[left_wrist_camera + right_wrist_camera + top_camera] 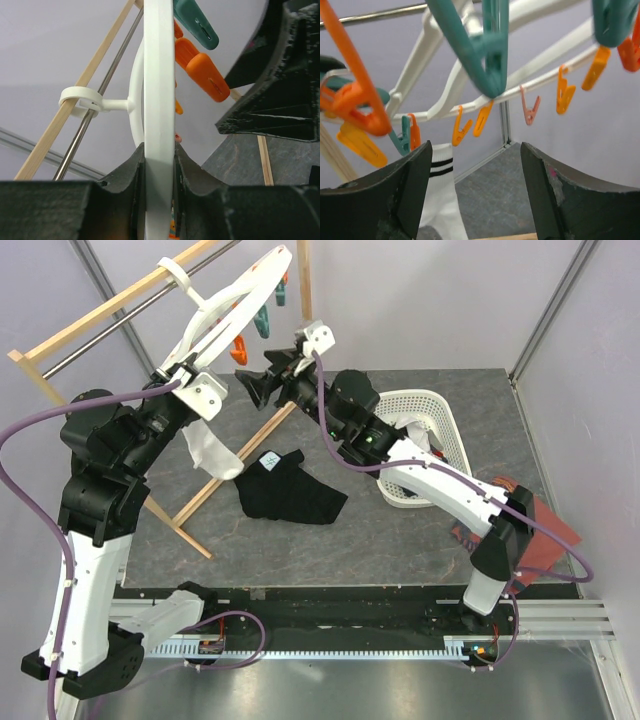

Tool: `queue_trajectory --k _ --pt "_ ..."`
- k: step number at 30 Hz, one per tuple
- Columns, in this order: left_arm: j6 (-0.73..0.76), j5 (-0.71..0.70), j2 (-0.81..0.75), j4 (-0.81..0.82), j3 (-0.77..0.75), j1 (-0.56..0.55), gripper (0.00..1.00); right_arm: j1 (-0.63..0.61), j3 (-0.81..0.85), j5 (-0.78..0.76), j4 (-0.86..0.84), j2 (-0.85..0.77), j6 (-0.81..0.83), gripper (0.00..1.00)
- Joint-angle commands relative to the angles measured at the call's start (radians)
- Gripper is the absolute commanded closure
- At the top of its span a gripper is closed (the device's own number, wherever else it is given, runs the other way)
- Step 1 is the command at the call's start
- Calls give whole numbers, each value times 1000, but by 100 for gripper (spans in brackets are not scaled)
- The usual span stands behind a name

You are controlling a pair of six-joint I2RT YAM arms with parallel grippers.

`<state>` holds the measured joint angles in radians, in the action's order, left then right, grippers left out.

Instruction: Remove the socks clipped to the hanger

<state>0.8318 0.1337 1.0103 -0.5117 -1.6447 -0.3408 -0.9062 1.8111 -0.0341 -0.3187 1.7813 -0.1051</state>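
We see a dark grey, mottled surface (400, 540). A crumpled black garment (290, 492) lies near its middle. A white basket (452, 435) stands on it at right, with a red-brown shirt (548, 528) at its lower-right corner. A wooden frame (190, 536) has its foot at lower left.

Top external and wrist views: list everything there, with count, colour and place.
hanger: one, white, top left.
pegs: several, orange and teal, along the hanger.
sock: one, white with black stripes, hanging under the hanger.
garment: one, black, table centre.
basket: one, white, right of centre.
shirt: one, red-brown, table's right edge.
rail frame: one, wooden, left, carrying the hanger.
left claw: one, black, shut on the hanger.
right claw: one, black, open near the pegs.
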Motion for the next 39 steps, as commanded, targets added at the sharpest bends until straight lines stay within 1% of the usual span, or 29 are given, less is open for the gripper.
queue_trajectory --k 1,5,8,10,14,16,18,20,25,28,31,32,33,36,37,39 --pt "9 -25 2 13 -36 0 87 -14 -169 -58 -186 -100 -91 21" --pt "10 -22 1 13 -38 2 87 -33 -226 -105 -207 -89 -99 22" --pt "10 -28 1 13 -38 0 87 -65 -272 -147 -279 -57 -96 24" --pt "10 -31 4 15 -35 0 87 -103 -276 -165 -301 -8 -75 25" --pt "6 -40 -1 27 -15 0 87 -186 -246 -266 -374 91 -7 25" --pt "3 -42 1 33 -6 0 87 -220 -208 -289 -393 157 4 25" --pt "0 -46 4 33 -4 2 87 -247 -153 -357 -398 200 1 25" --pt "-2 -48 7 35 -6 2 87 -272 -122 -383 -413 257 19 26" --pt "-16 -46 8 36 -17 2 87 -301 -4 -472 -396 369 31 27" --pt "-25 -49 5 39 -9 0 88 -307 71 -503 -372 438 27 28" --pt "-45 -40 4 38 0 0 88 -307 184 -517 -309 521 21 32" --pt "-54 -37 4 39 2 0 88 -307 248 -518 -277 542 22 32" --pt "-60 -34 1 41 3 0 88 -307 281 -520 -260 584 27 33" --pt "-75 -31 -3 41 3 0 88 -307 369 -538 -234 641 54 33" --pt "-82 -29 -3 42 2 2 88 -307 387 -549 -229 651 62 34" --pt "-103 -20 -4 45 -3 0 89 -307 431 -584 -209 668 76 42"
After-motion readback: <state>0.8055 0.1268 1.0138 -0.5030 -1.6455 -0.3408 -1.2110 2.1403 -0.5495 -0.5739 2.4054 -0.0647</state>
